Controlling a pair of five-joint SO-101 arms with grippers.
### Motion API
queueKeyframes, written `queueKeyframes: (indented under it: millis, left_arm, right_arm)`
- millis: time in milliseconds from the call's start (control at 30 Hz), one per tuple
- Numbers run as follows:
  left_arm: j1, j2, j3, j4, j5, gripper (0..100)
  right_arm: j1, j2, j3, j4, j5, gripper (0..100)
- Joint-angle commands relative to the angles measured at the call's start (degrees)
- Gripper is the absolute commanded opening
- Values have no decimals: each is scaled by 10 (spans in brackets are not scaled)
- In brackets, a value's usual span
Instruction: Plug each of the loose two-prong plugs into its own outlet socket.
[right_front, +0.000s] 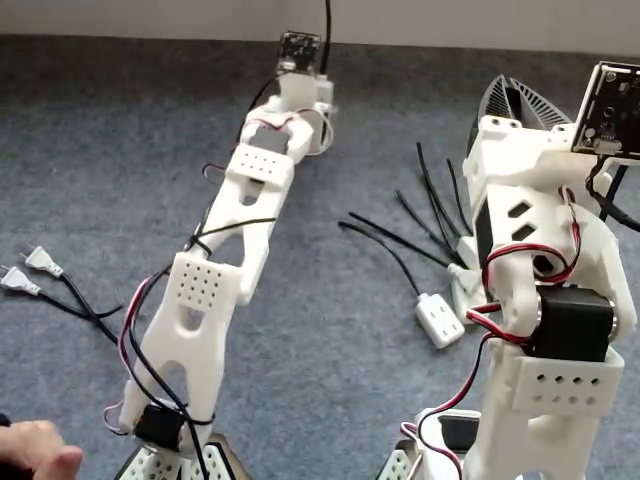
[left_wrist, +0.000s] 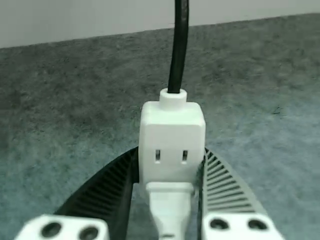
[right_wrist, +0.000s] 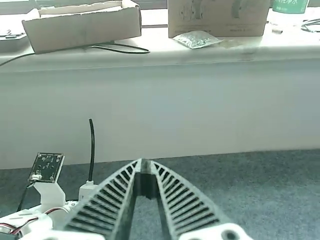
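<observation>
A: While two loose plugs (right_front: 38, 262) lie unplugged on the carpet (right_front: 330, 385), well apart from either gripper, what counts as done?

B: One insertion, in the held socket, by my judgement. Item: left gripper (left_wrist: 171, 162), clamped on a white outlet socket (left_wrist: 172, 127) held between its fingers (left_wrist: 222, 185). Item: right gripper (right_wrist: 143, 180), fingers pressed together, empty. Item: second socket (right_front: 440, 320), loose on the carpet, apart from it. Both other insertions are outstanding.

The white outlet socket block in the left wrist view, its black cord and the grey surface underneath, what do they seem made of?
White outlet socket block: likely moulded hard plastic, smooth with a soft sheen. Black cord: probably rubber or vinyl sheath, smooth, slightly glossy. Grey surface: looks like short-pile carpet or felt, matte and fuzzy.
</observation>
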Motion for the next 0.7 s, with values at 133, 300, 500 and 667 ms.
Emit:
queueKeyframes:
  millis: [133,300,500,667]
  left_arm:
    - [11,94,-159,84,-157,185]
    - [33,95,-250,214,-195,224]
    - [28,80,-327,282,-198,236]
    - [-11,7,-320,287,-195,232]
  right_arm:
    - [2,1,-26,-3,-7,11]
    - [2,1,-27,-1,-7,12]
    - [2,0,-27,-2,-7,12]
    - [2,0,-27,-4,-11,12]
